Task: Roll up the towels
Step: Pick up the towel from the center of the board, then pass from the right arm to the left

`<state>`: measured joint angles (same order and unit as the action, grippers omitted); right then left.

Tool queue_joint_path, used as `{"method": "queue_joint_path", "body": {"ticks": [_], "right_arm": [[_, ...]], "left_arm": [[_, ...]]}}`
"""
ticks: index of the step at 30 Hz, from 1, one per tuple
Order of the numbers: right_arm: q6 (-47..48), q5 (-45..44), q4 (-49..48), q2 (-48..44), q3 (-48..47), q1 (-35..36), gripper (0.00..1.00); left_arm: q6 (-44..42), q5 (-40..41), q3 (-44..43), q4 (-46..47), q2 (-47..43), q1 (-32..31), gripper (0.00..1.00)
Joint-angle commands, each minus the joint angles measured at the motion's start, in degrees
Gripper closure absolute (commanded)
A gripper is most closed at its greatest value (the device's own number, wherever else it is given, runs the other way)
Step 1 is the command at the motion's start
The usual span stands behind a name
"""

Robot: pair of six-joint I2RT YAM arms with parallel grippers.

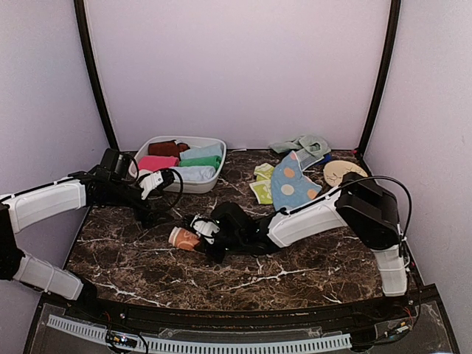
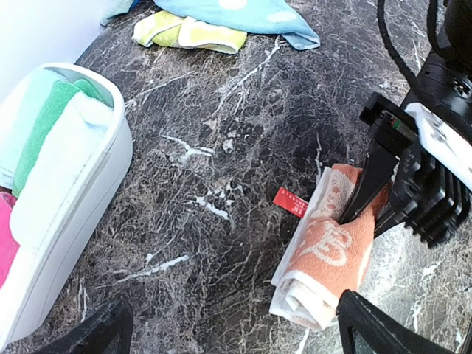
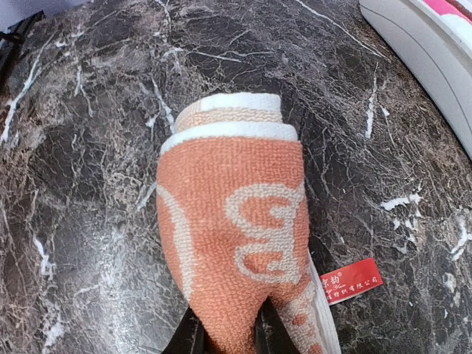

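1. Towel of peach-orange terry cloth [image 3: 236, 221], printed with cream cartoon shapes, lies rolled into a short cylinder on the dark marble-patterned table [image 1: 258, 273], left of centre; a small red label [image 3: 351, 280] sticks out at its side.
2. Right gripper [image 2: 383, 195] is clenched on one end of the roll; its black fingers pinch the cloth from both sides.
3. Left gripper [image 2: 232, 321] is released, its jaws spread wide above the table between the roll and the white oval plastic tub [image 1: 193, 186]; one fingertip is close to the roll's free end, and contact cannot be told.
4. Inside the tub lie a rolled pink towel [image 1: 157, 162], a green towel [image 1: 200, 160] and a pale-blue towel [image 1: 195, 173].
5. Light-blue towel with orange and cream spots [image 1: 293, 184] lies unrolled at the back right; a yellow-green towel [image 1: 262, 184] lies just beside its left edge.
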<state>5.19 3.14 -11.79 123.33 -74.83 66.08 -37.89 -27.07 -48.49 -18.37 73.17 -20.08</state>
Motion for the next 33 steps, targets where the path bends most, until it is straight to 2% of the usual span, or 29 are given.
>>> {"method": "queue_joint_path", "body": {"ticks": [1,3,4,6,9,13,17,21,28,30,31,33], "right_arm": [[-14.5,12.4,9.5,5.6,2.7,-2.5,0.90],[-20.7,13.8,6.2,5.6,3.4,-3.8,0.93],[-23.7,13.9,4.4,5.6,3.7,-4.2,0.95],[-29.9,14.5,1.4,6.0,3.6,-4.8,0.97],[-38.6,12.6,-0.5,6.1,1.7,-5.2,0.99],[-44.6,7.1,-0.1,4.1,0.4,-5.9,1.00],[-45.8,4.8,2.9,3.4,-4.2,-6.0,1.00],[-46.1,2.2,5.4,2.8,-9.0,-6.0,1.00],[-48.0,-4.4,4.5,-1.2,-11.0,-5.9,1.00],[-48.2,-5.5,3.4,-2.0,-11.0,-5.7,1.00],[-48.2,-6.2,3.3,-2.3,-11.3,-5.6,1.00],[-47.9,-7.8,2.6,-2.8,-11.5,-5.2,1.00]], "left_arm": [[2.4,-1.3,2.0,3.2,-1.1,0.4,0.01],[1.6,-1.6,2.5,1.0,-1.4,0.4,0.07],[1.6,-2.1,2.7,-0.4,-1.6,0.3,0.14],[1.8,-2.8,3.2,-2.4,-1.9,0.3,0.21],[4.1,-5.5,3.8,-4.4,-2.7,0.3,0.23],[8.8,-11.5,5.3,-3.1,-2.6,0.2,0.24],[13.4,-14.9,5.6,1.3,1.4,-1.0,0.26],[19.0,-18.3,1.2,2.8,8.8,-1.1,0.28],[33.1,-24.9,-4.6,6.9,14.8,1.6,0.21],[39.1,-27.4,-4.5,11.4,14.6,3.6,0.15],[42.2,-28.6,-4.4,13.8,14.7,4.3,0.05],[46.7,-31.4,-4.7,15.9,15.4,5.2,0.01]]}}
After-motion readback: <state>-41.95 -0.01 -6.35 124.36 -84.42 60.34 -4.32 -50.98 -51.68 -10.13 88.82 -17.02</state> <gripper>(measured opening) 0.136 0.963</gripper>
